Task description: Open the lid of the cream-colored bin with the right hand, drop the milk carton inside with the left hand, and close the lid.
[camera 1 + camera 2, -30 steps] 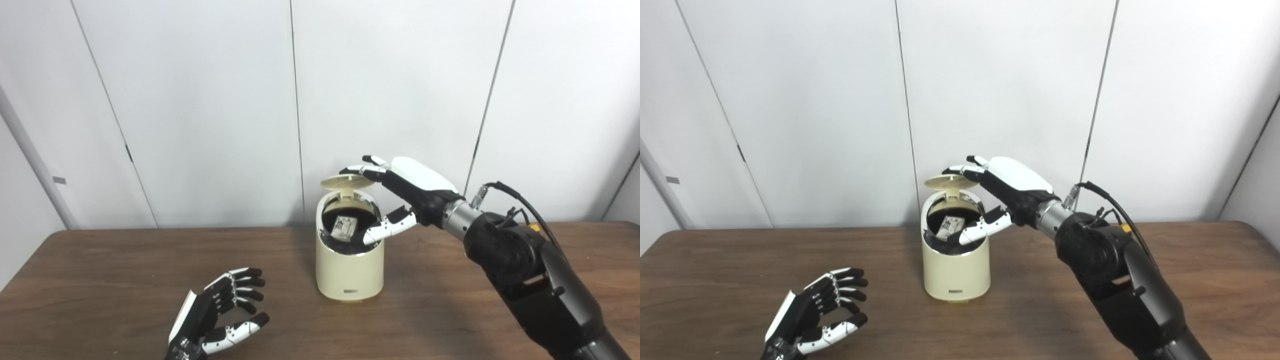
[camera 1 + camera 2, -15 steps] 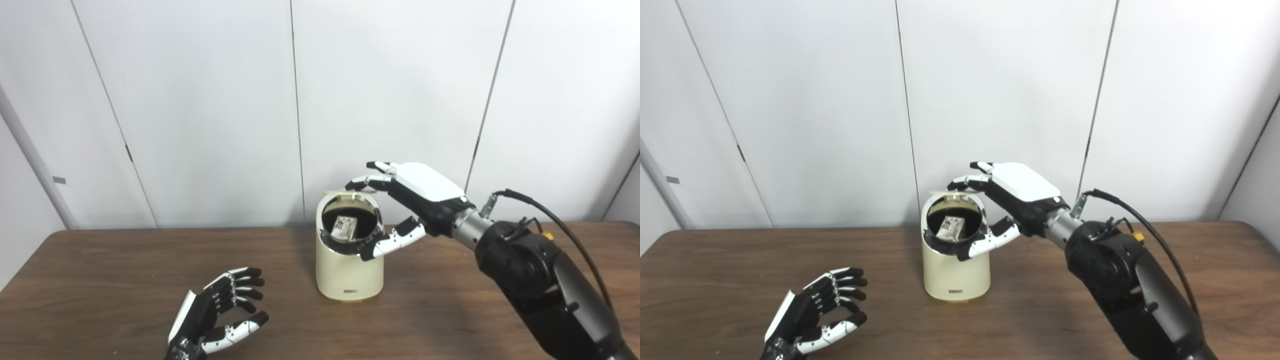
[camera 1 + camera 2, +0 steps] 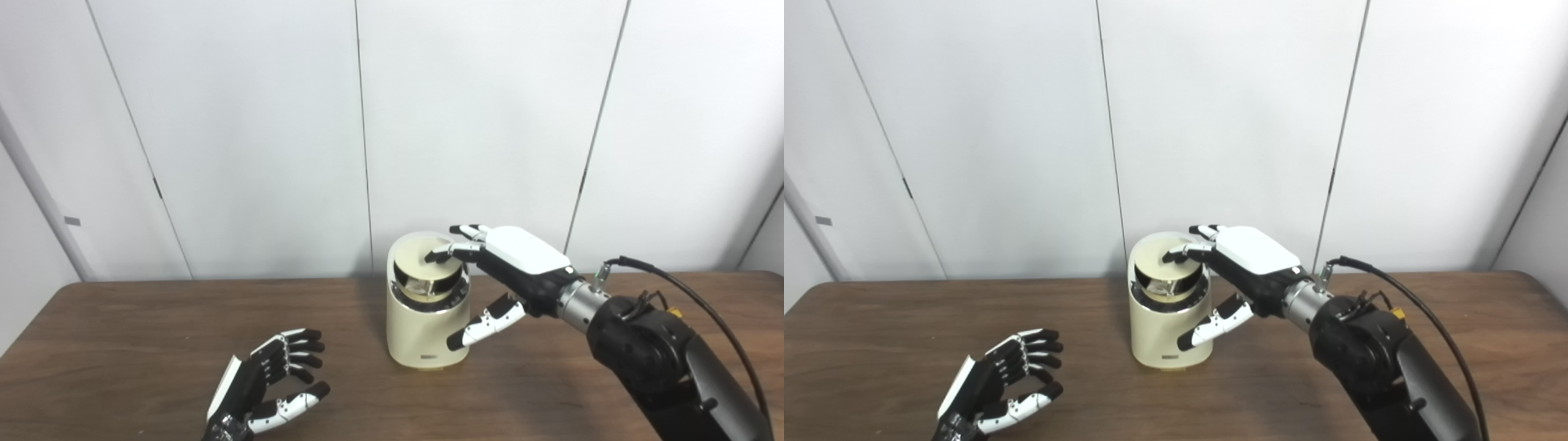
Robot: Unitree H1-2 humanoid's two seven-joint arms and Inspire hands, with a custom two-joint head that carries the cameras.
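Observation:
The cream-colored bin (image 3: 427, 327) stands upright at the middle of the brown table (image 3: 122, 331). Its round lid (image 3: 419, 254) is tilted down over the opening, with a dark gap still showing at the front. My right hand (image 3: 502, 269) is over the bin's right side, fingers apart; its fingertips (image 3: 438, 256) press on the lid top, and its thumb hangs beside the bin wall. A sliver of the milk carton (image 3: 418, 286) shows in the gap under the lid. My left hand (image 3: 269, 383) hovers half-closed, palm sideways, near the table's front left, holding nothing.
White wall panels (image 3: 245, 122) stand right behind the table. The right arm (image 3: 661, 361) with its black cable crosses the table's right side. Bare wood lies between the left hand and the bin.
My right hand has come down and pushed the lid from raised to nearly shut over the opening. The carton, plainly visible inside before, is now mostly covered. The left hand has not moved.

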